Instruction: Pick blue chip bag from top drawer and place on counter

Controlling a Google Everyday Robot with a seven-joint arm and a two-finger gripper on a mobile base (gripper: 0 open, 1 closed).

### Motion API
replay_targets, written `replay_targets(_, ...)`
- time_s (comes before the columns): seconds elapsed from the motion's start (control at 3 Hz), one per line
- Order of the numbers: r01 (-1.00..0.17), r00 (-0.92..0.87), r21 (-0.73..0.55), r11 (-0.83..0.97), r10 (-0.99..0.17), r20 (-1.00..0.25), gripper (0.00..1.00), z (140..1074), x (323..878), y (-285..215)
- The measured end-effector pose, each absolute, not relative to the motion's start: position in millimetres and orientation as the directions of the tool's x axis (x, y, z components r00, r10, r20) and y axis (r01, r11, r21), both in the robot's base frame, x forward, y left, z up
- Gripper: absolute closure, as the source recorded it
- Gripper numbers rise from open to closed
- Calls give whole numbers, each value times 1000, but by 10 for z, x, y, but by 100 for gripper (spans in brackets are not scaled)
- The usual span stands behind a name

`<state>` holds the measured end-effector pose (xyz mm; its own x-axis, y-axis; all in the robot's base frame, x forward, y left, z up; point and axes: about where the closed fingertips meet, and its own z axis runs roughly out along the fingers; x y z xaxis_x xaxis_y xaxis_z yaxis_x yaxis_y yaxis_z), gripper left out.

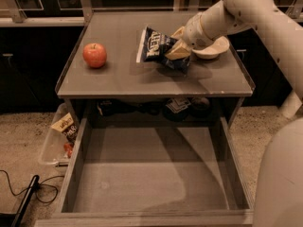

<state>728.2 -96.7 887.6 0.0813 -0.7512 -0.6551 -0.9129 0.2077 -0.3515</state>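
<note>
Closest to the camera, the drawer [142, 174] stood pulled fully out, its flat grey bottom in plain view between the low side walls. Down on the floor to its left sat a clear bin [47, 148] with a tan-and-black packet [66, 126] leaning inside, and a black cable [19, 188] curled across the speckled floor nearer the front. Behind the drawer, in the shadowed gap under the tabletop, some dark items lay that I could not make out. Above that was the counter [123, 79], with a red apple [94, 55] resting on its left side, well apart from me. My gripper [176, 44] was over the middle-right of the counter, reaching in from the right. My two tan fingers [176, 54] were clamped on the right end of the bag [154, 44], one above and one below the crinkled foil. The bag stuck out to the left of my fingers, tipped up on edge with its white lettering facing the camera and its white edge farthest from me. Its lower edge was close to the counter, though I could not tell whether it touched. Just behind my wrist, to the right, a white bowl [214, 48] sat near the counter's right rim. My pale arm [236, 8] rose from there toward the upper right.
</note>
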Motion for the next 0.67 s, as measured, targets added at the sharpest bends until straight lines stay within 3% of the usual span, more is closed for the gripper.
replay_targets(0.33,-920,39,-322,221,-768,-640,100,8717,7351,-1005)
replay_targets(0.67,-922,28,-314,225,-772,-635,90,8676,7368,-1016)
